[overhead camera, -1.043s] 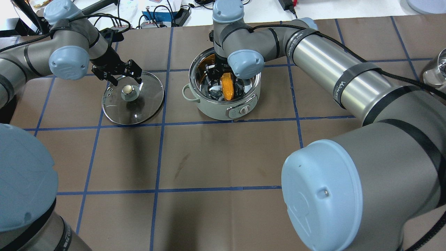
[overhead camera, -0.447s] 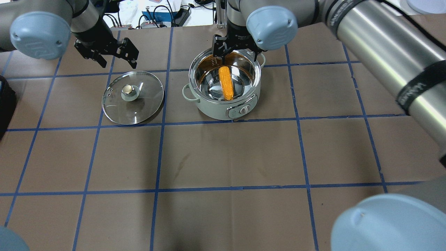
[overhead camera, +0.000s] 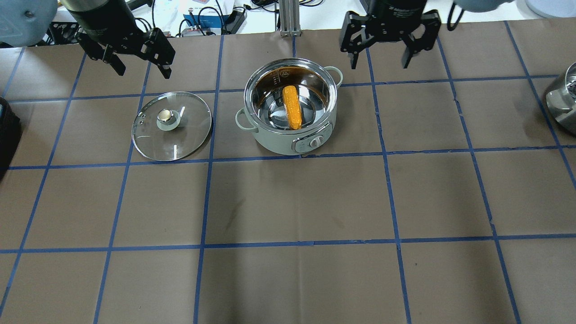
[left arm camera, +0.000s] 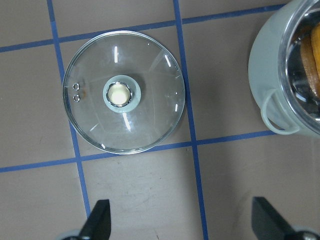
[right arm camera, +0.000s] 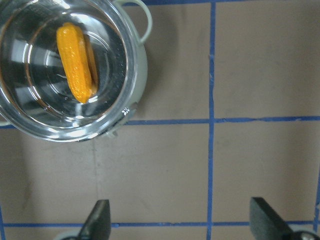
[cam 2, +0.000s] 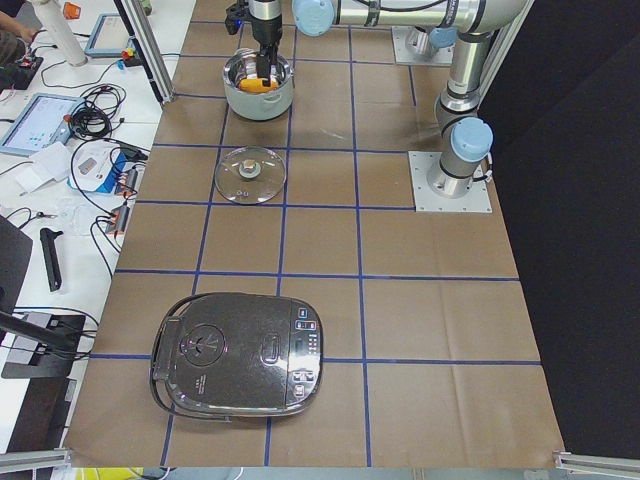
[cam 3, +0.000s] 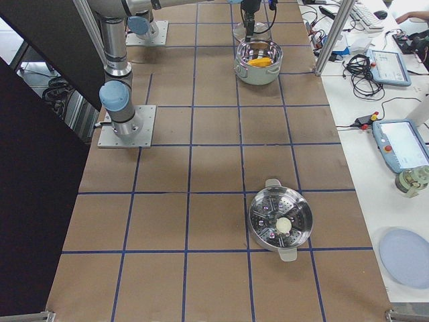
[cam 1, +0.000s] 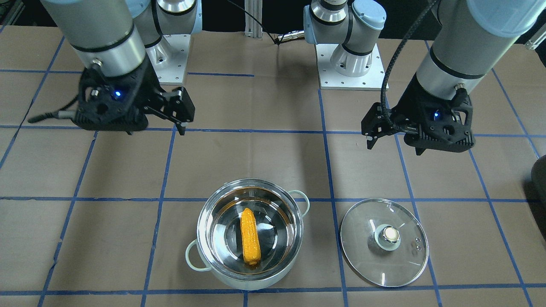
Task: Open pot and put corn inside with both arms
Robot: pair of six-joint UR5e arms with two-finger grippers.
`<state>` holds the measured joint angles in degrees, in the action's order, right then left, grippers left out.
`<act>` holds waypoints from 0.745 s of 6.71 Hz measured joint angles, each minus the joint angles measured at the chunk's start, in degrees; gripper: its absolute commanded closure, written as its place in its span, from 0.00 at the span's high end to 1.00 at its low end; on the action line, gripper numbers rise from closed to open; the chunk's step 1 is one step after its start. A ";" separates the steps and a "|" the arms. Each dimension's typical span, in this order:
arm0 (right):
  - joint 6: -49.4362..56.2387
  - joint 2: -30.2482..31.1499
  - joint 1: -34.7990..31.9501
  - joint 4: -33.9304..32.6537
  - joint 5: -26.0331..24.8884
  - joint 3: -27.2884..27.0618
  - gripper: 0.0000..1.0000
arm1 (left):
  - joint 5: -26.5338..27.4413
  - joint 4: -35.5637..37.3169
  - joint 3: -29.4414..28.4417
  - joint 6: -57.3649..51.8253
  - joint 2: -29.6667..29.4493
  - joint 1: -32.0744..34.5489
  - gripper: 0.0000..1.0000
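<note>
The steel pot [overhead camera: 274, 143] stands open at the table's middle back. The orange corn [overhead camera: 291, 107] lies loose on its bottom, also in the front view [cam 1: 250, 236] and the right wrist view [right arm camera: 76, 62]. The glass lid [overhead camera: 180, 141] lies flat on the table left of the pot, knob up, and shows in the left wrist view [left arm camera: 150, 115]. My left gripper [overhead camera: 145, 71] is open and empty, high above the table behind the lid. My right gripper [overhead camera: 378, 64] is open and empty, high behind and to the right of the pot.
A steel steamer pot [cam 3: 280, 223] sits at the table's far right end, its edge visible in the overhead view [overhead camera: 562, 103]. A rice cooker [cam 2: 240, 355] sits at the far left end. Cables and devices lie beyond the back edge.
My right gripper rose out of the pot and drew back to the right, leaving the corn inside. My left gripper lifted away from the lid's knob toward the back.
</note>
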<state>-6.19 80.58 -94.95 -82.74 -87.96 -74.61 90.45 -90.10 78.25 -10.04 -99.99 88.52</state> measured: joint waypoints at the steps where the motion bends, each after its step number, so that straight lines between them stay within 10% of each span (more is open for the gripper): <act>1: 2.38 3.47 2.57 2.08 0.03 -3.18 0.95 | 0.11 -0.28 -0.14 0.87 -0.04 1.80 1.00; 5: 4.82 8.81 4.56 0.91 -0.13 -9.57 0.98 | 0.03 -1.40 2.69 2.32 2.29 4.17 1.00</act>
<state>-1.37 89.38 -90.39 -81.83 -88.10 -84.18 90.49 -91.50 80.94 -7.73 -97.70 92.69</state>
